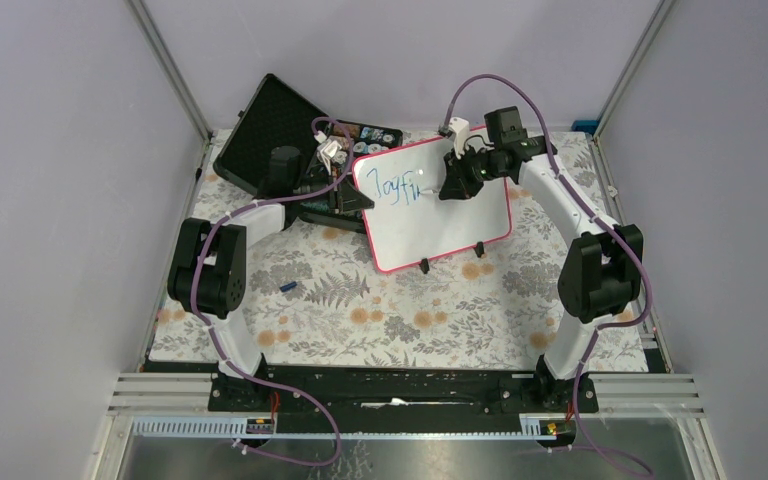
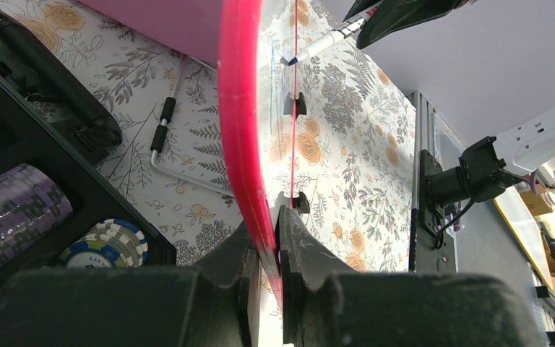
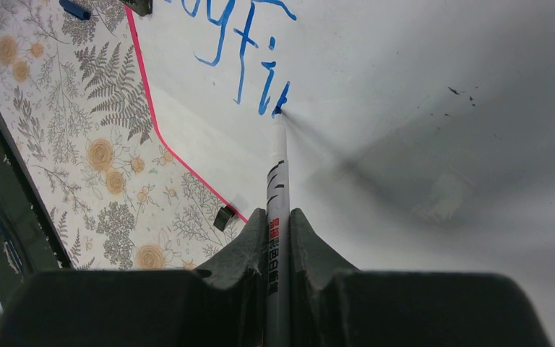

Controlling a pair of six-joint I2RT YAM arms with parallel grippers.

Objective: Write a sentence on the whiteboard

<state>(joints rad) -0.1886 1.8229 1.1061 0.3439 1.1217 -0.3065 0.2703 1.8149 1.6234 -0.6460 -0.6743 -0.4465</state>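
The whiteboard (image 1: 450, 215), white with a pink-red frame and two black feet, stands tilted at the table's middle back. Blue letters "Joyfi" (image 1: 397, 188) are on it. My left gripper (image 1: 352, 197) is shut on the board's left frame edge (image 2: 242, 144). My right gripper (image 1: 450, 188) is shut on a white marker (image 3: 277, 217). The marker's blue tip (image 3: 280, 110) touches the board just after the last blue stroke. The board fills most of the right wrist view (image 3: 419, 108). The marker also shows in the left wrist view (image 2: 321, 45).
An open black poker-chip case (image 1: 280, 135) lies behind the left gripper, with chip stacks (image 2: 105, 242) in it. A small blue cap (image 1: 289, 287) lies on the floral mat at the left. A metal frame borders the table.
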